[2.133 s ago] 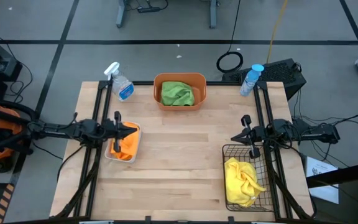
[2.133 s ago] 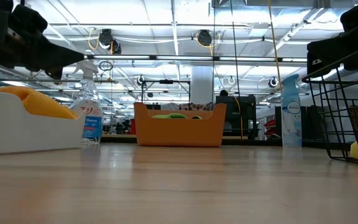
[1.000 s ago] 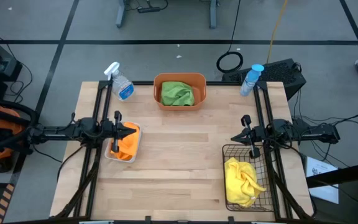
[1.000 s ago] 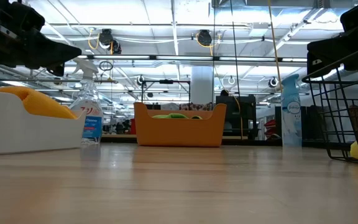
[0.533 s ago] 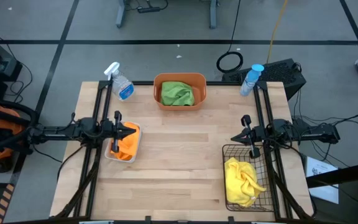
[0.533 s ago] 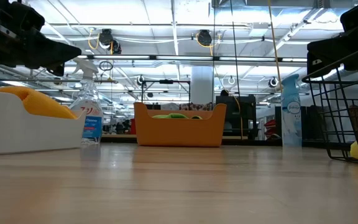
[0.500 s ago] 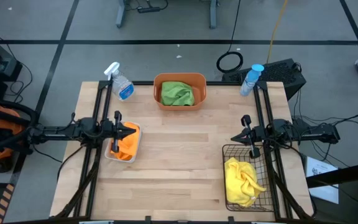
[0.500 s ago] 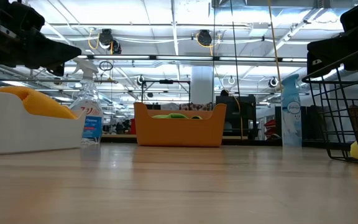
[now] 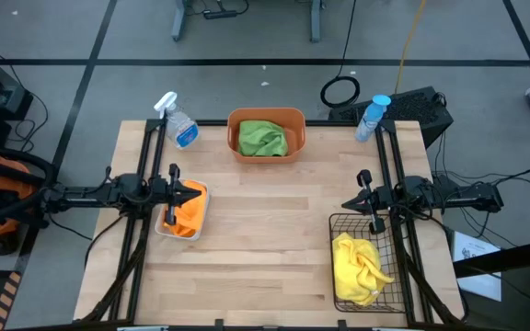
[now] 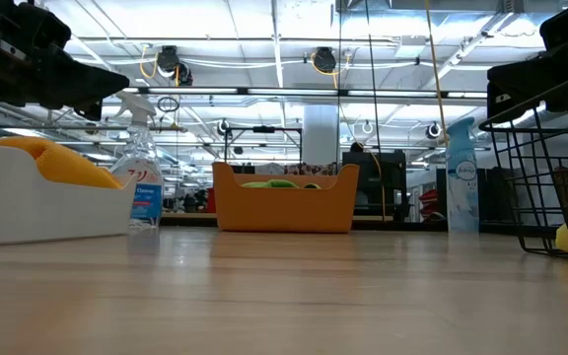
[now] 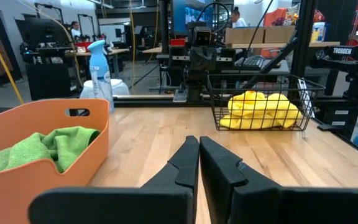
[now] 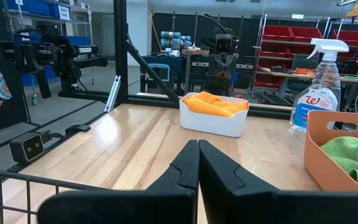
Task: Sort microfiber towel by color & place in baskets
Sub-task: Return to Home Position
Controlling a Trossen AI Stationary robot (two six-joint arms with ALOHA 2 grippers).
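Black left hand [image 9: 191, 191] fingers together, empty, over white bin [image 12: 213, 124]; right hand [image 9: 347, 203] likewise, beside wire basket [image 11: 214, 106].

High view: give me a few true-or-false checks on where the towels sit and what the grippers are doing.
1. The green towel lies in the orange tub. True.
2. The white bin holds the yellow towel. False: the yellow towel lies in the black wire basket; the white bin holds orange towels.
3. The left gripper is shut and holds nothing. True.
4. The right gripper grips a towel. False: it is shut on nothing, near the black wire basket.
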